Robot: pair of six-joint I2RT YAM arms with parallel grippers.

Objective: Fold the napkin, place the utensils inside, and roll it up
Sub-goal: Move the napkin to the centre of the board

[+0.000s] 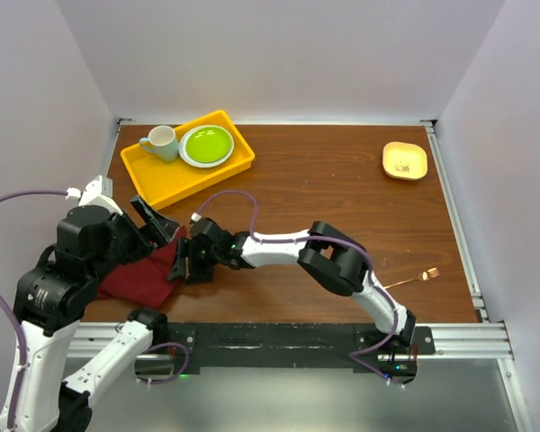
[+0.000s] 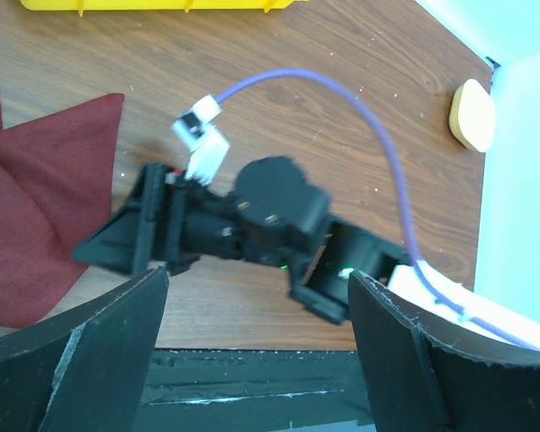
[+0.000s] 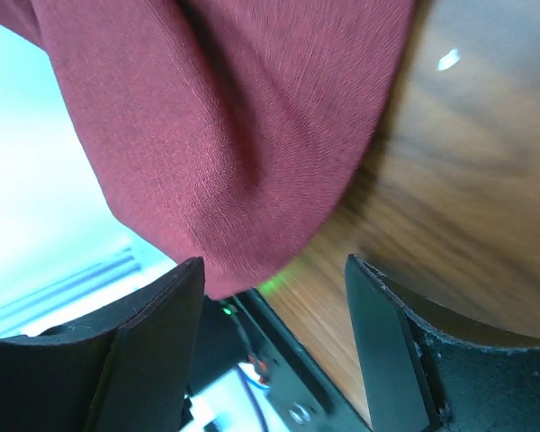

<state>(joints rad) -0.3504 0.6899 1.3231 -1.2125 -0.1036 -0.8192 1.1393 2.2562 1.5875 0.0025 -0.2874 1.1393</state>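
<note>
the table [image 1: 342,207] is viewed from above, behind the arms [image 1: 279,247]. the napkin [image 3: 234,135] is shown close-up from the right wrist, farther off from the left wrist.

Quick count of what's on the table [image 1: 324,180]: one maroon napkin [image 1: 139,279] by the near left edge, one copper fork [image 1: 414,279] near the right edge, one yellow tray [image 1: 157,182] in the far left corner holding one mug [image 1: 162,142] and one green plate [image 1: 207,144], one small yellow dish [image 1: 405,160] far right, plus two arms, the left arm [image 1: 72,261] and the right arm [image 1: 333,256]
</note>
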